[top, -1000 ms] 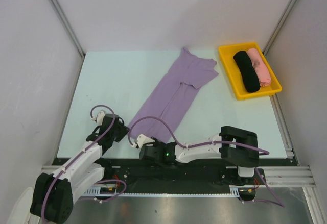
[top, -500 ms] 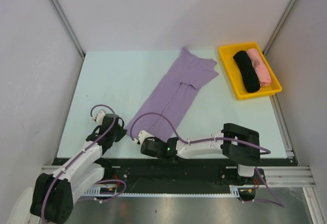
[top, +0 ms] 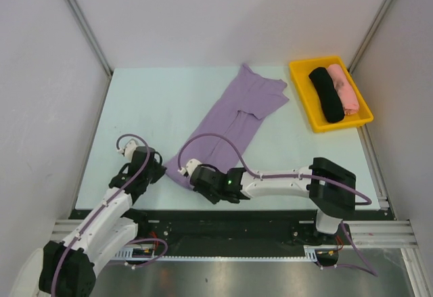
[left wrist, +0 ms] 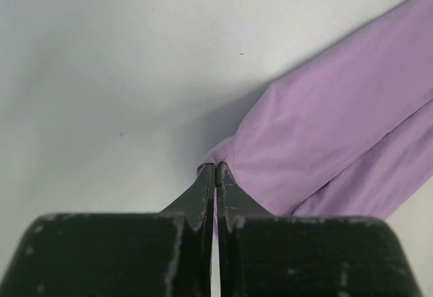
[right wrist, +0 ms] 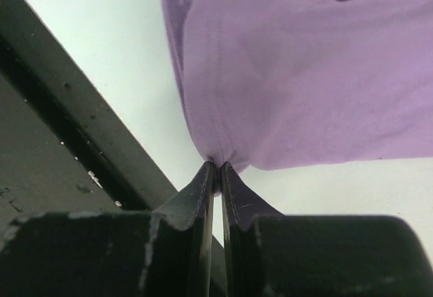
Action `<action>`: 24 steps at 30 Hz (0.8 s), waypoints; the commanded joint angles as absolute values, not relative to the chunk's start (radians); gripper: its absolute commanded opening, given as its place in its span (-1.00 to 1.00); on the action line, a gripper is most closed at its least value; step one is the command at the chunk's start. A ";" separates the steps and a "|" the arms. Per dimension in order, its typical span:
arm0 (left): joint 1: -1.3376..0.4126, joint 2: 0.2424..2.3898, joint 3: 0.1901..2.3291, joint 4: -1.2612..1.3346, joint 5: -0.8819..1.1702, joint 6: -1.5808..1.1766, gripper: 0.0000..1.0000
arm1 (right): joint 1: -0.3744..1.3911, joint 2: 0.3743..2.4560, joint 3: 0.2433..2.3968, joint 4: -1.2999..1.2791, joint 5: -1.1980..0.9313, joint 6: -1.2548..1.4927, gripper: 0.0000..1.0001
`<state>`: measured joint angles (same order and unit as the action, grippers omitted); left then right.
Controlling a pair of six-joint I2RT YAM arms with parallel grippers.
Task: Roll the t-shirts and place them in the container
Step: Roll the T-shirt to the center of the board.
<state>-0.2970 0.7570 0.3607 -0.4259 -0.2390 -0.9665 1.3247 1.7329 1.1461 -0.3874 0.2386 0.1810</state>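
The lavender t-shirt (top: 233,118) lies folded into a long strip, running from the table's back middle toward the near left. My left gripper (top: 161,170) is shut on its near left hem corner (left wrist: 226,153). My right gripper (top: 191,177) is shut on the near right hem corner (right wrist: 220,149), lifting the cloth slightly. A rolled black t-shirt (top: 326,94) and a rolled pink t-shirt (top: 344,88) lie in the yellow tray (top: 302,74).
The yellow tray stands at the back right of the pale table (top: 149,107). The table's dark front rail (right wrist: 81,128) runs just below my right gripper. White walls close in the sides and back.
Both grippers have shut on the shirt's near hem and risen slightly. The hem end has bunched and lifted slightly.
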 commanded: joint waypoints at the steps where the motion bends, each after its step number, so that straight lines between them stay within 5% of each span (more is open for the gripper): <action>1: -0.310 0.828 0.465 -0.402 -0.256 -0.950 -1.00 | 1.260 1.692 1.183 -0.405 0.124 0.221 -0.78; 24: -0.383 1.339 0.818 -0.301 -0.247 -0.968 -1.00 | 0.965 1.704 1.180 -0.442 0.100 0.365 -0.80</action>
